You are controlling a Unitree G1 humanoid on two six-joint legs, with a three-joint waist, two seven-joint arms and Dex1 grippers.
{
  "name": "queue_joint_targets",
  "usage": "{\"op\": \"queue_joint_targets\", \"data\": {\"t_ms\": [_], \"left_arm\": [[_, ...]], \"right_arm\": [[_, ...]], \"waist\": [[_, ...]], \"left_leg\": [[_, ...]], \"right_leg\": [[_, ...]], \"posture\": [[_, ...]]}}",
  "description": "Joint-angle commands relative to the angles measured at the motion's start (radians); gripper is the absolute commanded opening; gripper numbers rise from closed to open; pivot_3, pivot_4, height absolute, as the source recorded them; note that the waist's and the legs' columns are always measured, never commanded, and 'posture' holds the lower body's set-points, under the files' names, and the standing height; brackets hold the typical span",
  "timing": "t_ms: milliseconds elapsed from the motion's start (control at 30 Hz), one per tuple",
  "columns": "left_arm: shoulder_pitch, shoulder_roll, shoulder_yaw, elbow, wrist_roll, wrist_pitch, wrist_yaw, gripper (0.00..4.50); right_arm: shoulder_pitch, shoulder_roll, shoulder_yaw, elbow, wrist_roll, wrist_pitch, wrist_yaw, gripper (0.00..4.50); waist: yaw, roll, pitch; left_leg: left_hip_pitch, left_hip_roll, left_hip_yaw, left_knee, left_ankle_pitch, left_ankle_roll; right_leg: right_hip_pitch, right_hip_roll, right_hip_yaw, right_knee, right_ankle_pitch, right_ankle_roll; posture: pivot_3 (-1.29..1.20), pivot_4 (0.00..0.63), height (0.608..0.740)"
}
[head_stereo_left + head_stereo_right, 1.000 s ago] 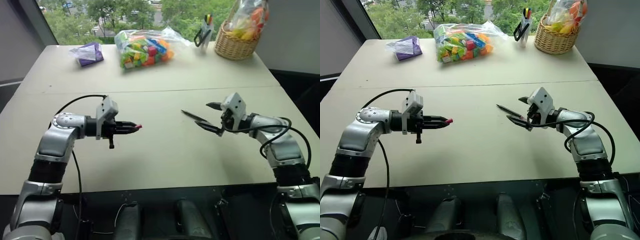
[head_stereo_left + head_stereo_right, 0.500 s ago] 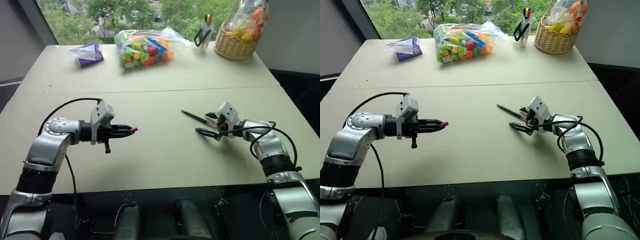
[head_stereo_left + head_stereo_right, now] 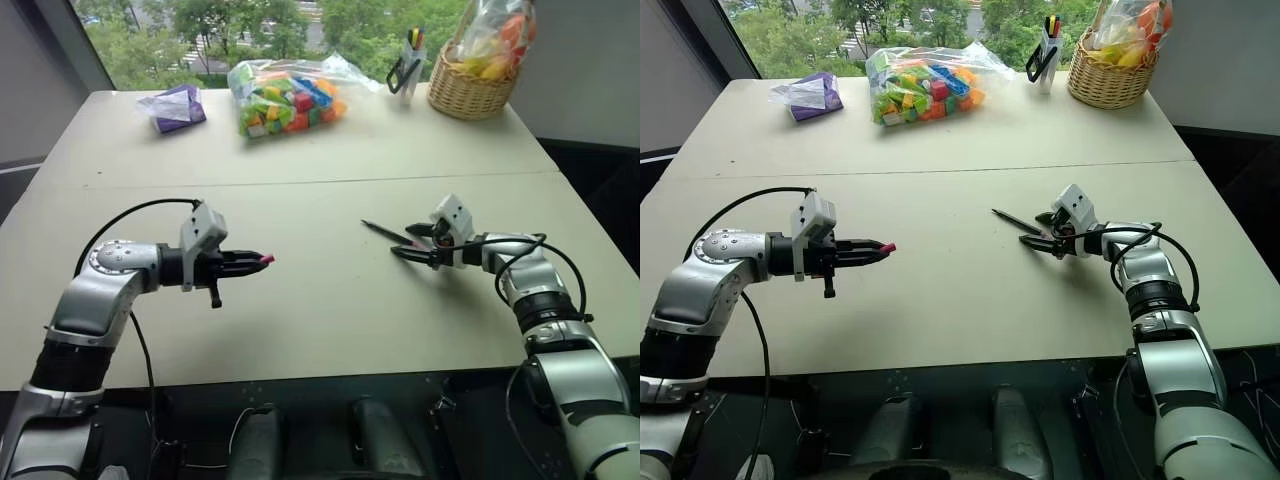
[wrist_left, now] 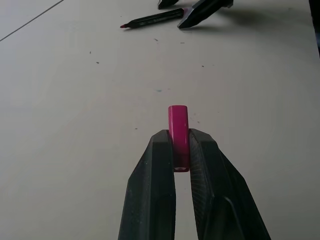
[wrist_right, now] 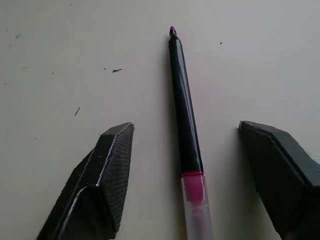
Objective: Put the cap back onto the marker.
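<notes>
The marker (image 5: 186, 115) lies flat on the right half of the pale beige table (image 3: 330, 300), its pink tip uncovered and pointing left and away towards the far side. The right gripper (image 5: 186, 165) is down at the tabletop with the marker's clear rear end between its two black fingers (image 5: 107, 165); they stand apart on either side of the barrel, with a gap left on each side, so they are not yet pinching it.

Well to the left, above the table, the left gripper (image 4: 181, 150) has its fingers closed tight on the cap (image 4: 178, 135), a small magenta-red cylinder that sticks out past the fingertips and points right, towards the marker.

A seam runs across the tabletop from left to right beyond both arms. Along the far edge sit a purple pouch (image 3: 177, 107) on the left, a clear bag of coloured toy blocks (image 3: 287, 97) near the middle, a holder with pens and scissors (image 3: 408, 66), and a wicker basket (image 3: 470, 92) with a bagged load on the right. Behind the table a window shows green trees (image 3: 230, 25).
</notes>
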Motion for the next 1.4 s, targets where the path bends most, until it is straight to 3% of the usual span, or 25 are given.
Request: {"op": "queue_joint_targets", "data": {"t_ms": [33, 133, 167, 367, 533, 667, 800, 1400], "left_arm": [[0.000, 0.015, 0.013, -0.042, -0.016, -0.013, 0.002, 0.00], [-0.004, 0.014, 0.010, -0.041, -0.016, -0.014, 0.002, 0.00], [-0.009, 0.013, 0.006, -0.037, -0.014, -0.017, -0.001, 0.00], [-0.051, -0.002, -0.058, 0.026, 0.019, -0.088, -0.051, 0.00], [-0.125, -0.038, -0.118, 0.171, 0.097, -0.268, -0.085, 0.00], [-0.195, -0.070, -0.154, 0.288, 0.154, -0.403, -0.115, 0.00], [-0.245, -0.094, -0.165, 0.351, 0.174, -0.466, -0.130, 0.00], [-0.285, -0.140, -0.163, 0.344, 0.160, -0.424, -0.164, 0.00]], "right_arm": [[-0.002, 0.014, 0.005, 0.002, -0.011, -0.005, 0.023, 1.57], [0.003, 0.012, 0.009, -0.005, -0.019, -0.011, 0.025, 0.08], [0.007, 0.010, 0.013, -0.015, -0.023, -0.017, 0.025, 0.03], [0.059, -0.035, 0.036, -0.201, -0.052, -0.044, 0.044, 0.03], [0.098, -0.131, 0.067, -0.451, -0.087, -0.050, 0.099, 0.03], [0.132, -0.208, 0.093, -0.653, -0.092, -0.006, 0.156, 0.03], [0.144, -0.214, 0.104, -0.783, -0.080, 0.063, 0.167, 0.03], [0.107, -0.150, 0.125, -0.892, -0.054, 0.171, 0.147, 0.03]], "waist": [[0.000, 0.000, 0.000], [0.000, 0.000, 0.000], [0.000, 0.000, 0.000], [0.002, 0.000, 0.000], [0.007, 0.001, 0.001], [0.008, 0.001, 0.001], [0.005, 0.001, 0.001], [0.008, 0.001, 0.001]], "left_leg": [[0.000, 0.000, 0.000, 0.000, 0.000, 0.000], [0.000, 0.000, 0.000, 0.000, 0.000, 0.000], [0.000, 0.000, 0.000, 0.000, 0.000, 0.000], [0.000, 0.000, 0.000, 0.000, 0.000, 0.000], [0.000, -0.001, 0.000, 0.000, 0.000, 0.000], [0.000, -0.001, 0.000, 0.000, 0.000, 0.000], [0.000, 0.000, 0.000, 0.000, 0.000, 0.000], [-0.001, 0.000, 0.000, 0.000, 0.000, 0.000]], "right_leg": [[0.000, 0.000, 0.000, 0.000, 0.000, 0.000], [0.000, 0.000, 0.000, 0.000, 0.000, 0.000], [0.000, 0.000, 0.000, 0.000, 0.000, 0.000], [0.000, 0.000, 0.000, 0.000, 0.000, 0.000], [0.000, 0.000, 0.000, 0.000, 0.000, 0.000], [0.000, 0.000, 0.000, 0.000, 0.000, 0.000], [0.000, 0.000, 0.000, 0.000, 0.000, 0.000], [0.000, 0.000, 0.000, 0.000, 0.000, 0.000]], "posture": [[0.00, 0.150, 0.740], [0.00, 0.150, 0.740], [0.00, 0.150, 0.740], [0.00, 0.150, 0.740], [0.00, 0.150, 0.740], [0.00, 0.150, 0.740], [0.00, 0.150, 0.740], [0.00, 0.150, 0.740]]}}
